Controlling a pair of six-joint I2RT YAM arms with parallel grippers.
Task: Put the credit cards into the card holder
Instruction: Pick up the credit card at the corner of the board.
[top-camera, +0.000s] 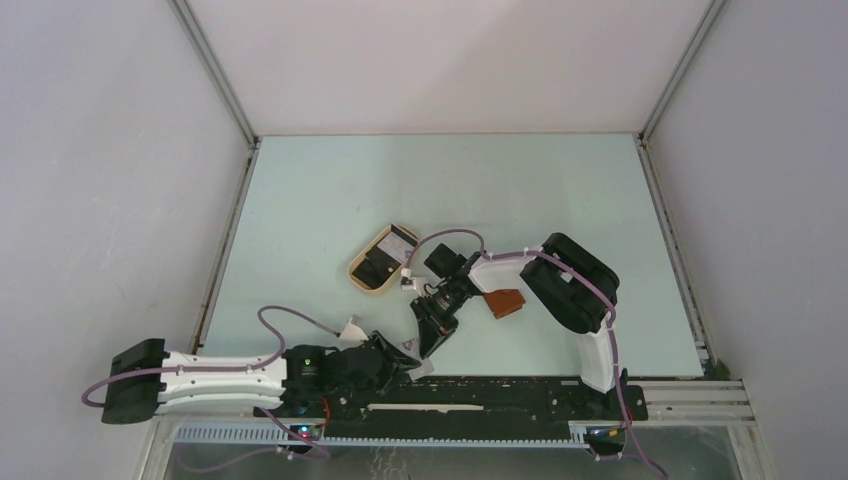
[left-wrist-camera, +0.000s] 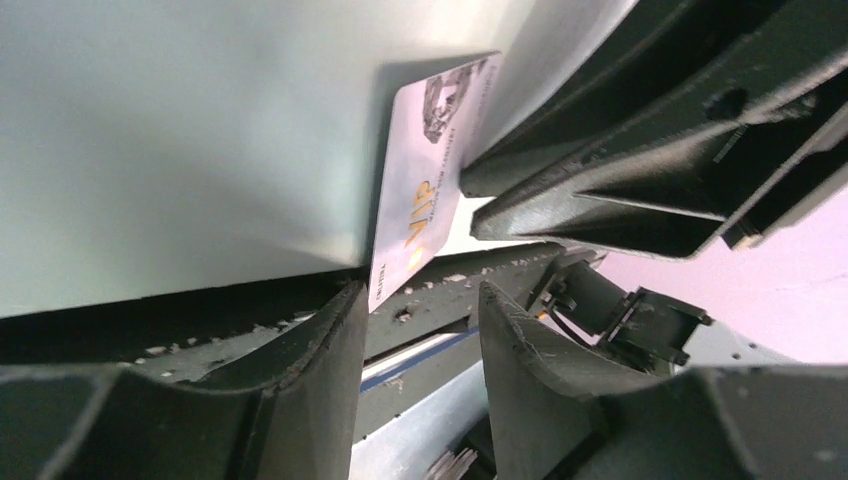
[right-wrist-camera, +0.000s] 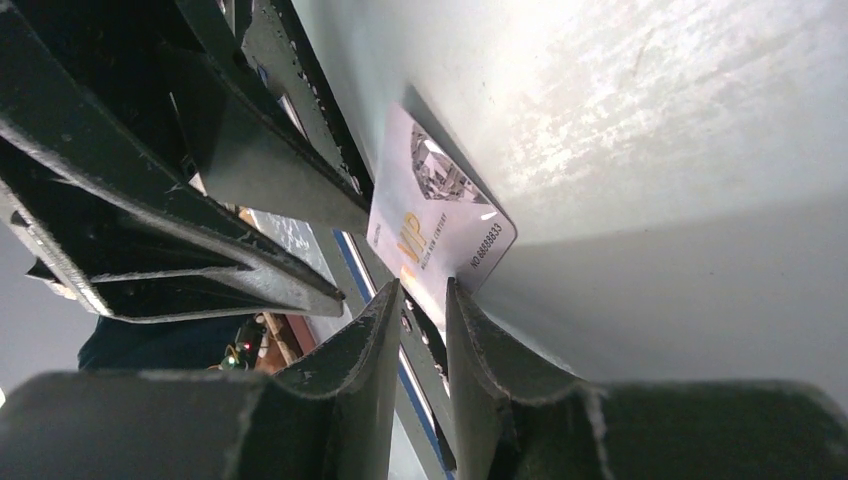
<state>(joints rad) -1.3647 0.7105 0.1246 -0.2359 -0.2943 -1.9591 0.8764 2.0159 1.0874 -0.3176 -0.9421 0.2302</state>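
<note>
Card (top-camera: 419, 369), whitish, lies at the near edge of the table (top-camera: 330, 200) in top view, with the left gripper (top-camera: 392, 358) and right gripper (top-camera: 432, 340) both right at it. The holder (top-camera: 505, 303) is further back and to the right, beside the right arm. The tray (top-camera: 357, 276) behind holds dark flat things, likely more cards. Left wrist view: the card (left-wrist-camera: 420, 215), marked VIP, is flat on the table with its near corner out past the edge. The left gripper (left-wrist-camera: 420, 296) is well open and empty, with that corner just above one finger. The right fingers come in from the upper right at the card's far side. Right wrist view: the right gripper (right-wrist-camera: 422, 285) has its jaws only narrowly apart, with the card's (right-wrist-camera: 435, 215) overhanging edge in the gap. A gap shows beside the card, so I judge it not pinched yet. A left fingertip sits at the card's other side, but I can't tell if it touches. The step looks like a grab off the table edge. To do it well, slide the right pads further onto the overhang before closing and close square to the face. Use the left only as a stop so the card can't skate or tip off the edge. Lift straight, then head for the holder. A shallow pinch on so thin a card would likely pivot or drop.
</note>
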